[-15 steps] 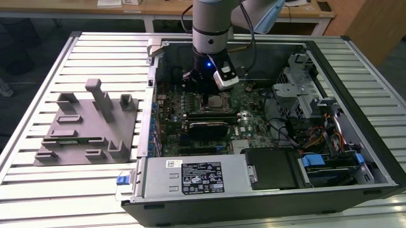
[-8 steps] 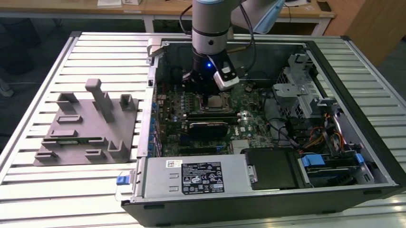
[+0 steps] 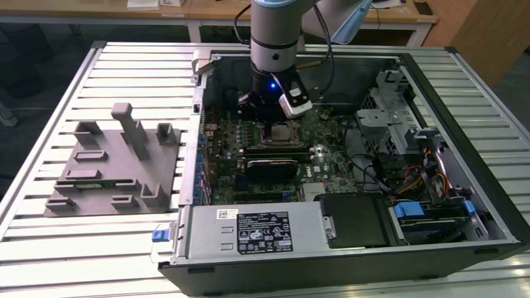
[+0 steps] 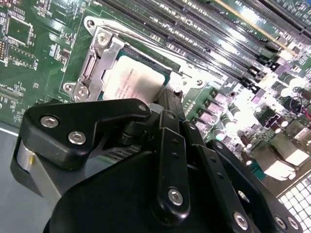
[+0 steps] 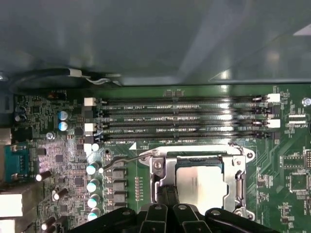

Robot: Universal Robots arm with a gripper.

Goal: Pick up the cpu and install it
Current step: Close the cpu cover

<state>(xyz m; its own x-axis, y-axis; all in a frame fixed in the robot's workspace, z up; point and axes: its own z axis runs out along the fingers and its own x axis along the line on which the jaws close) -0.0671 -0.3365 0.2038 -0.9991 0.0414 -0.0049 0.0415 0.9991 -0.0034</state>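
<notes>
The cpu [image 5: 201,182], a silvery-white square chip, lies flat inside the open metal socket frame [image 5: 158,165] on the green motherboard. It also shows in the second wrist view, cpu [image 4: 131,80] beside the frame [image 4: 92,68], and in the exterior view, cpu [image 3: 286,131]. My gripper [image 5: 168,190] hangs low over the board. Its two thin black fingers are pressed together, with their tips at one edge of the chip. From the second wrist view the gripper [image 4: 167,99] reaches down to that same edge. In the exterior view the gripper [image 3: 267,123] stands just over the socket.
Empty black memory slots [image 5: 184,116] run alongside the socket. The open computer case holds a power supply [image 3: 248,230], a drive cage [image 3: 398,124] and loose cables [image 3: 414,180]. A grey parts fixture [image 3: 116,167] sits on the slatted table at the exterior view's left.
</notes>
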